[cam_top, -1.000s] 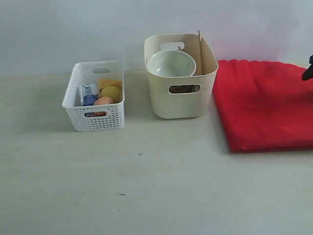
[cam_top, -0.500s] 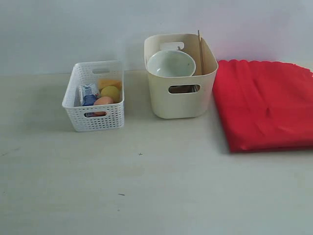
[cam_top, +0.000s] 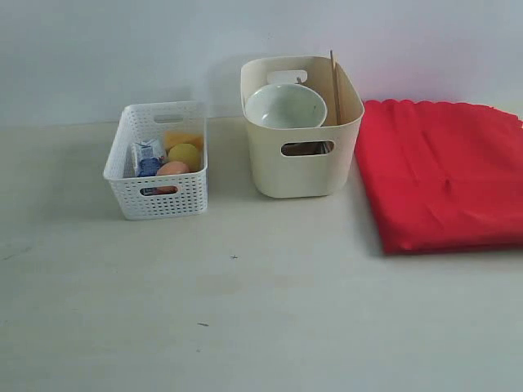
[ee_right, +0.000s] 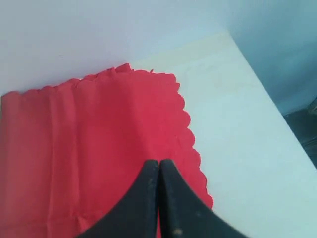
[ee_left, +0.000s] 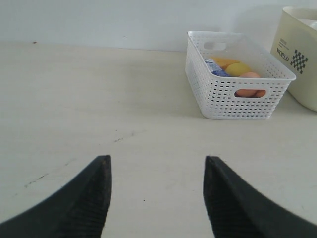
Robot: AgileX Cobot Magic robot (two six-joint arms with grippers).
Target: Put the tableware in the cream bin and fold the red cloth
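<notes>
Right gripper jaws pressed together, nothing gripped, red cloth flat beneath it, scalloped edge just beside tips, left gripper jaws apart, empty

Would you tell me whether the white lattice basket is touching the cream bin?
Apart. The exterior view shows a strip of bare table between the white lattice basket and the cream bin.

red cloth, cream bin, white lattice basket

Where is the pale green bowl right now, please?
In the exterior view, the pale green bowl sits inside the cream bin, beside the wooden chopsticks, left of the red cloth.
</notes>
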